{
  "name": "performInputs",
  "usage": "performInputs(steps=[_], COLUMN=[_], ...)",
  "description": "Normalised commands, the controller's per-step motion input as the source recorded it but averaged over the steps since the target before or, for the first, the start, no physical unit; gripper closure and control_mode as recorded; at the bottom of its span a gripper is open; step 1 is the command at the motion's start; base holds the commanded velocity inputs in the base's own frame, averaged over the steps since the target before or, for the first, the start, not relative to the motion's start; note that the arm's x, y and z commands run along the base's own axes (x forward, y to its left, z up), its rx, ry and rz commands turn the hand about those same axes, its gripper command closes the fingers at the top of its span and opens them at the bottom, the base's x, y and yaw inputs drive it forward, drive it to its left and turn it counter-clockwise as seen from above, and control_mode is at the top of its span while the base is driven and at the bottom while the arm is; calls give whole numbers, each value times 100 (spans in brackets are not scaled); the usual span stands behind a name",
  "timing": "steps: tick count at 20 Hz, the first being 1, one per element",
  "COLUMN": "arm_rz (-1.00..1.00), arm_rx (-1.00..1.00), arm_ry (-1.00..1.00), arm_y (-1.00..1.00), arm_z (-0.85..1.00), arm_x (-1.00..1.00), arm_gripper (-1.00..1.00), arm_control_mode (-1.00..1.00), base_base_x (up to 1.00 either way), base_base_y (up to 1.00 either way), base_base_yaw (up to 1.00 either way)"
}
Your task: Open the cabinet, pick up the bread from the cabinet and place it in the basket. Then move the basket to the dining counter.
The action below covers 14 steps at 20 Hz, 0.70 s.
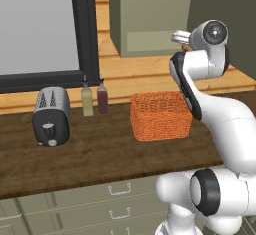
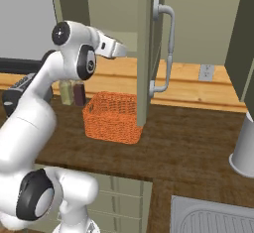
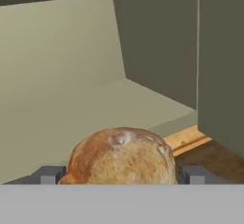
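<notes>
A: Status on the bread [image 3: 120,155]?

B: At the gripper, in front of the cabinet [image 2: 144,53] shelf, door swung open. In the hand view the loaf sits right between the two fingertips [image 3: 49,175], one on each flank. Hand [image 3: 121,176] is spread wide. Can't tell whether the pads are touching the crust.

A: How will it handle?

B: My guess: light, rounded, crust fairly firm but crushable under a hard squeeze. The domed top offers no flat faces, so it could roll or pop out if pinched high.

A: Grip point?

B: Across the widest part of the flanks, low on the loaf, fingers square to it. Keep the grip gentle, just enough to hold.

A: And the basket [image 1: 161,115]?

B: On the counter [image 1: 95,154] below the cabinet, just beside the bottles [image 1: 95,99], open top facing up. Toaster [image 1: 50,116] is well off to the side.
</notes>
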Motion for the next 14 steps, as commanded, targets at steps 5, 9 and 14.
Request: performInputs(steps=[5, 9, 14], arm_rz=[-2, -1, -1], arm_rx=[2, 16, 22], arm_ry=[25, 53, 38], arm_y=[32, 1, -1], arm_z=[6, -20, -83], arm_x=[-100, -74, -19], arm_gripper=[100, 100, 100], arm_control_mode=[-100, -100, -100], base_base_x=[0, 0, 0], base_base_y=[0, 0, 0], base_base_yaw=[0, 0, 0])
